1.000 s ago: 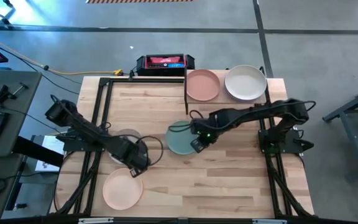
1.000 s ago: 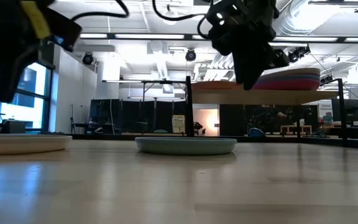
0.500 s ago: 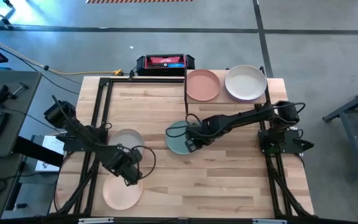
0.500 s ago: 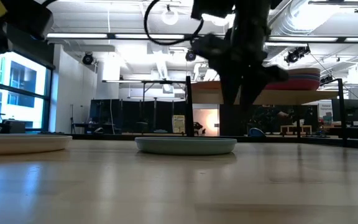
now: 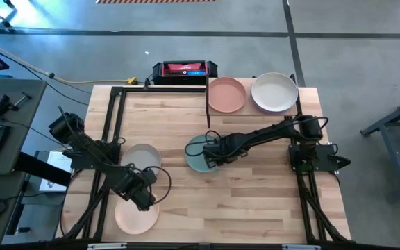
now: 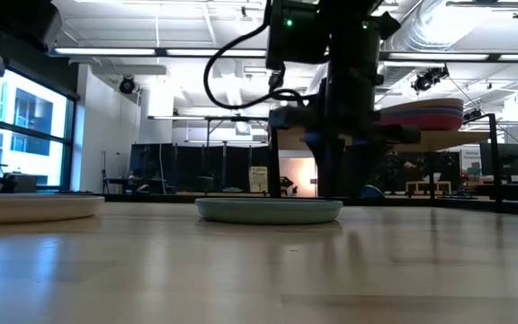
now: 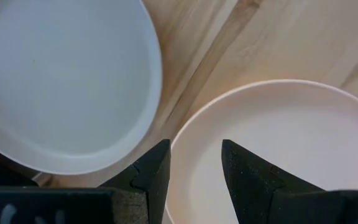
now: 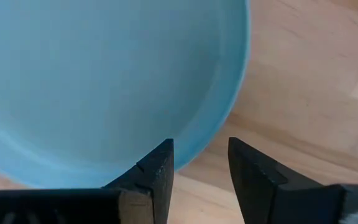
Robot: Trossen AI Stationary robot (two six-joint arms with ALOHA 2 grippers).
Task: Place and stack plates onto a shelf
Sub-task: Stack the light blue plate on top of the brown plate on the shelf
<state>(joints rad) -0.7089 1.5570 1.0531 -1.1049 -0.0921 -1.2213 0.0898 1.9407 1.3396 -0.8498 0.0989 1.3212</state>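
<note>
the slatted wooden tabletop (image 5: 255, 201) is carrying everything, with a black frame running round its edges. at its far right corner the shelf (image 6: 425, 139) is standing raised on black posts, and it is bearing a single peach-pink plate (image 5: 226, 95) and a stack of plates topped by a cream plate (image 5: 274, 92); in the low view several coloured rims are showing layered under the cream one.

the right arm is reaching in from the right edge toward the middle of the tabletop, where a teal green plate (image 5: 197, 155) is lying flat. the right pincer (image 5: 212, 157) is sitting low over that plate's near-right rim, its fingers (image 8: 156, 168) spread apart with the rim passing just ahead of the gap, nothing grasped.

the left arm is bending in from the left side. two plates are lying near the front-left corner, just beside each other: a grey-beige plate (image 5: 142, 156) and, nearer the front edge, a pale pink plate (image 5: 132, 215). the left pincer (image 5: 142, 200) is hovering over the far rim of the pale pink plate, released, with its fingers (image 7: 154, 171) straddling the rim line and not clamped on it.
</note>
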